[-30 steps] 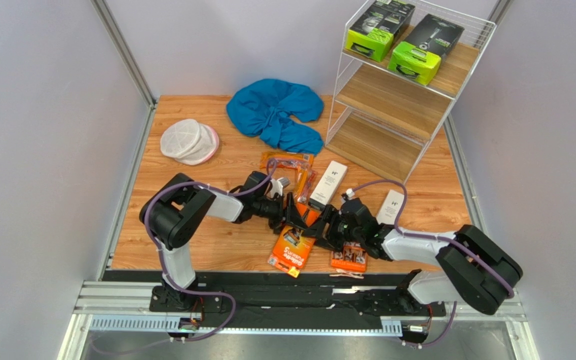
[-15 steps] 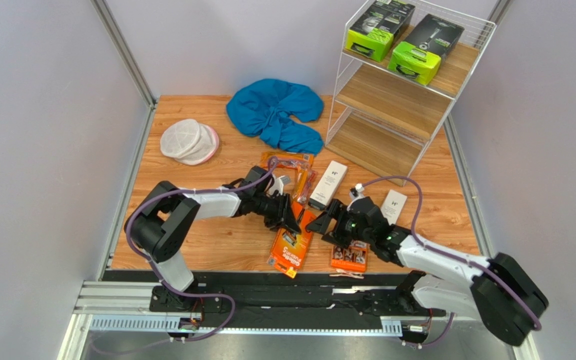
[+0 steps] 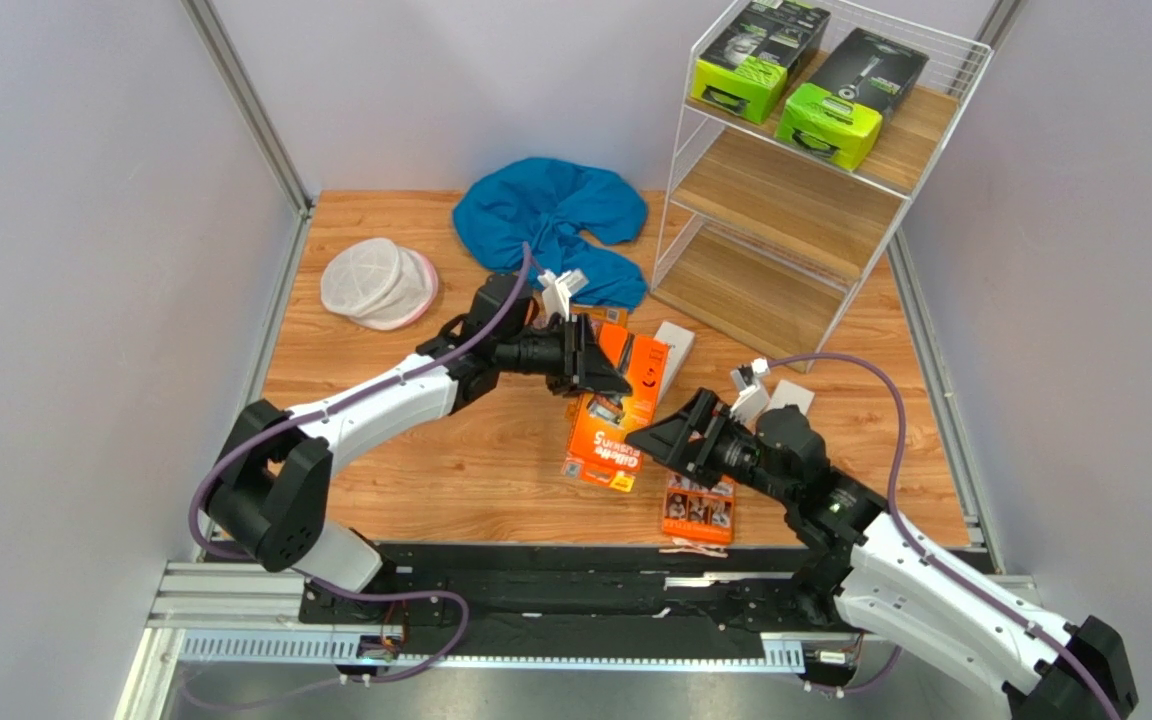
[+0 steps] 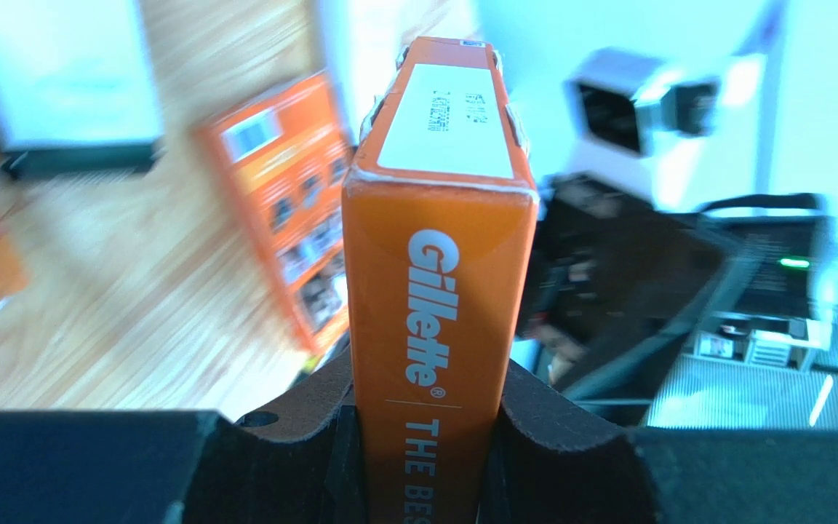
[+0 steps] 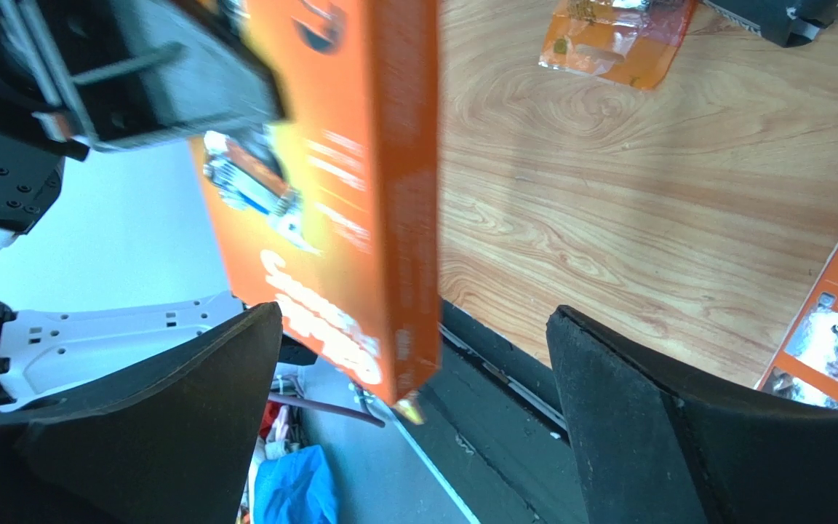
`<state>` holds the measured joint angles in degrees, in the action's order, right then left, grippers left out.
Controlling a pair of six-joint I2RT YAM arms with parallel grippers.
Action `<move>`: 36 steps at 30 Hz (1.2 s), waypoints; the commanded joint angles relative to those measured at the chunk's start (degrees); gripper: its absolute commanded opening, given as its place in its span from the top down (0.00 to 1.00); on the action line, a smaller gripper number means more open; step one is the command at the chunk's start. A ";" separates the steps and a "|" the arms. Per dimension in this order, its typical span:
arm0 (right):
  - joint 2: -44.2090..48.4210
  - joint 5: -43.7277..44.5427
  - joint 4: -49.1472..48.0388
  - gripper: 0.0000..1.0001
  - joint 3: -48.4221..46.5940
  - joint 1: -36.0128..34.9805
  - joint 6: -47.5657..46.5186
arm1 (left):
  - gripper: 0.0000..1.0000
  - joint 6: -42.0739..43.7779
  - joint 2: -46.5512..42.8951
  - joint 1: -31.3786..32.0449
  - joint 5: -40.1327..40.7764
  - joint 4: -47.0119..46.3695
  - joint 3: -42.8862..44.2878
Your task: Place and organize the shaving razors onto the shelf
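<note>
The left gripper (image 3: 579, 366) now lifts the orange carton (image 3: 612, 428) alone. The right gripper (image 3: 665, 432) has let go, wide; it closes again next.

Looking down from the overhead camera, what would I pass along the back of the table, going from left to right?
round white mesh pouch → blue cloth → white wire shelf
</note>
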<state>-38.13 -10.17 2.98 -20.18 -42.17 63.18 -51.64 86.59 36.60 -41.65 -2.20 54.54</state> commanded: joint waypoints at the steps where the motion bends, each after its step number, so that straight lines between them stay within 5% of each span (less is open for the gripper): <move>1: 3.40 0.33 -0.17 0.05 -0.03 0.16 0.98 | 1.00 -4.96 -2.74 0.05 -2.74 -5.45 3.90; 10: 0.43 -4.24 -11.32 0.21 1.64 0.16 5.28 | 1.00 -11.10 -2.65 0.05 -3.62 -13.35 2.68; 18: 1.82 -4.42 -15.54 0.46 3.04 0.07 7.31 | 1.00 -12.26 -3.09 0.05 -3.17 -15.20 2.32; 28: 2.97 -5.91 -16.78 0.90 2.43 0.16 7.14 | 1.00 -12.17 -3.53 -0.12 -1.07 -15.03 1.44; 32: 4.03 -5.47 -14.86 0.95 1.82 0.07 6.26 | 0.93 -10.68 -4.06 -0.65 -0.37 -11.97 1.62; 35: 4.03 -5.38 -14.50 0.98 1.38 0.07 5.91 | 0.75 -6.82 -4.93 -1.00 1.12 -5.23 2.76; 36: 4.11 -5.38 -14.41 0.98 1.20 0.16 5.99 | 0.60 -3.94 -5.46 -1.18 1.65 -3.19 3.72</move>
<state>-34.72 -15.38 -10.96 -17.61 -41.82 71.11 -63.33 84.03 35.81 -44.01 -13.15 55.86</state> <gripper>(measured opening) 0.305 0.367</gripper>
